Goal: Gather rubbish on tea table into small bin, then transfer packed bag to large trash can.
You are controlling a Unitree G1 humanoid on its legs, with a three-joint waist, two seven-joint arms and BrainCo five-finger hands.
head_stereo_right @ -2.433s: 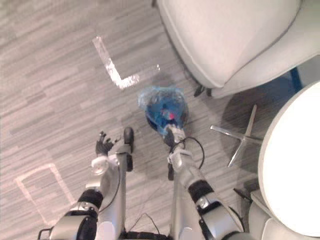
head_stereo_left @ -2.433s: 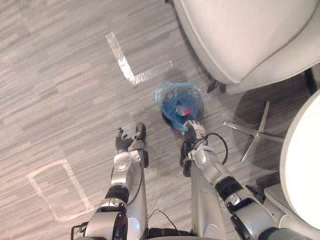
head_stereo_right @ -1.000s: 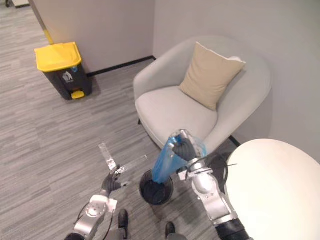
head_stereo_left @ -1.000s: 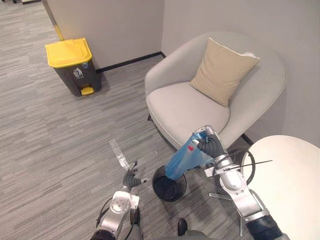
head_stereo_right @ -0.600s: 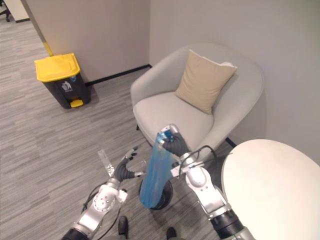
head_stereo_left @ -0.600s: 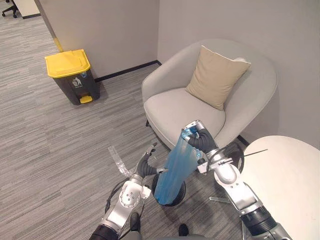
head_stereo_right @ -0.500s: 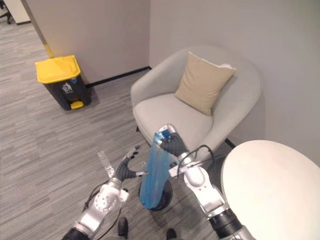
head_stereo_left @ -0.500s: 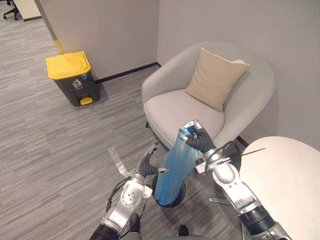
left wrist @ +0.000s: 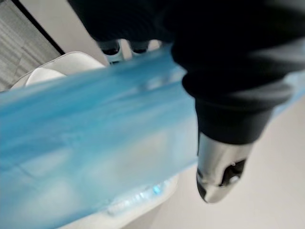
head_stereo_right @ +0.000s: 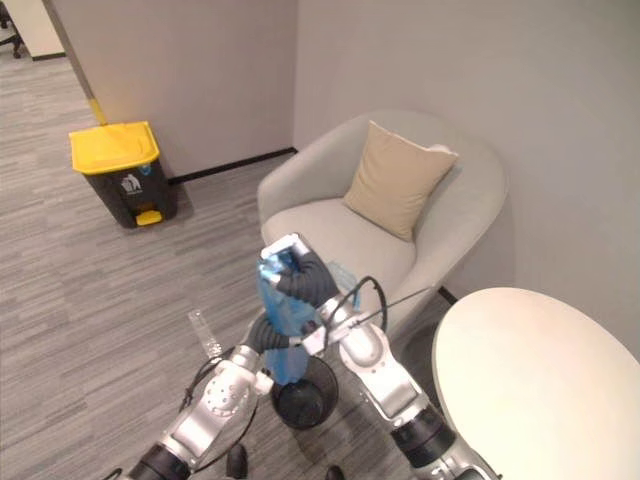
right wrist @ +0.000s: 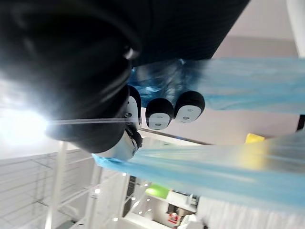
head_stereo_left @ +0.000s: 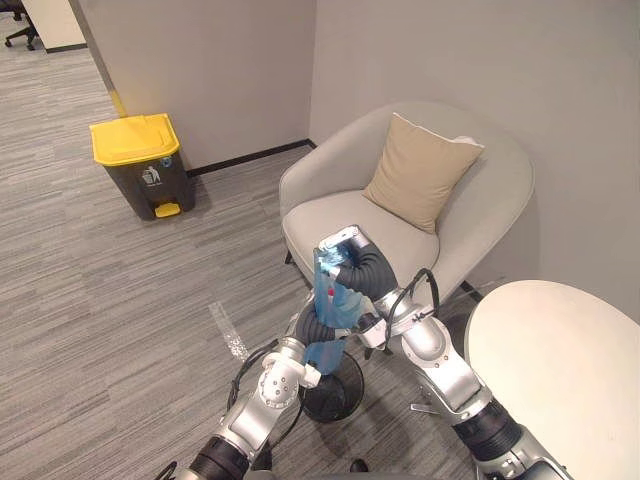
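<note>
blue see-through bag point(head_stereo_left: 334, 310), long and crumpled

The blue bag point(head_stereo_left: 335, 305) hides most of the left hand point(head_stereo_left: 306, 328) and part of the small bin point(head_stereo_left: 342, 395). In the left wrist view the bag is a blur. What lies inside it is too faint to name. The table point(head_stereo_left: 560, 360) is cut off at the right and bottom edges.
</note>
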